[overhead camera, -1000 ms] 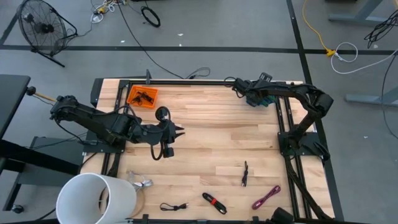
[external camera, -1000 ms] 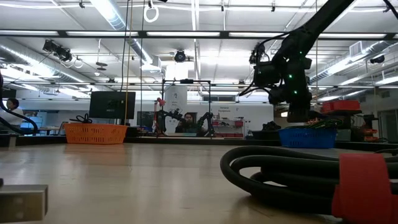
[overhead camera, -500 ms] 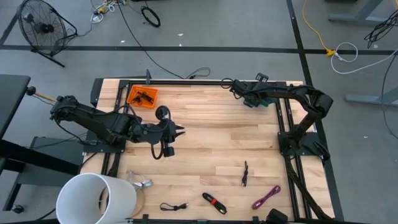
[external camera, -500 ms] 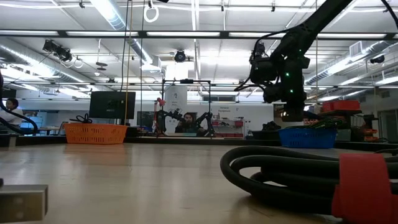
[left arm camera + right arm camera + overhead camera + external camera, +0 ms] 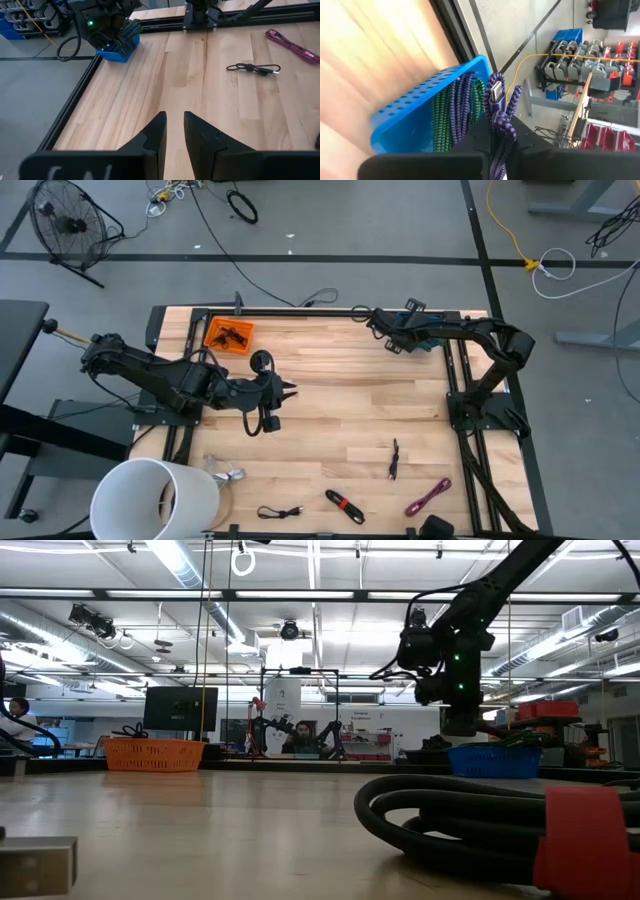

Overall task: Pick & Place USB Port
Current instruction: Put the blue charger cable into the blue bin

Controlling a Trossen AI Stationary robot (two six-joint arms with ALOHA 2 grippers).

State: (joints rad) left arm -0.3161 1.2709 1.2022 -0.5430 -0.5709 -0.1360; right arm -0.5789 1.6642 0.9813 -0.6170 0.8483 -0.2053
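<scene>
Item, held: purple braided USB cable [image 5: 496,107]. We find it clamped in the right gripper [image 5: 495,131], whose fingers are closed together on the bundle. Its metal connector [image 5: 495,91] stands out past the fingertips, so the cable's long axis runs roughly along the fingers, forward of the hand.

Item, receptacle: blue bin [image 5: 427,105]. We see it just beside and beyond the right gripper in the right wrist view, already holding green and purple braided cables [image 5: 456,107]. In the high view the right gripper [image 5: 392,338] hangs at the far right corner of the table [image 5: 340,400], with the blue bin [image 5: 424,340] just behind it, toward its own arm's base. We judge the coming move to turn on this: the bin lies close by the hand, so the connector end needs only a short carry over the rim before release.

Item, waiting: left gripper [image 5: 172,131]. We find its fingers slightly apart and holding nothing, parked near mid-table, well apart from the bin. The right arm is plainly the nearer.

Items, loose, ahead of the left gripper: black cable [image 5: 252,68], magenta cable [image 5: 292,44]. Orange bin [image 5: 229,336] near the left arm.
</scene>
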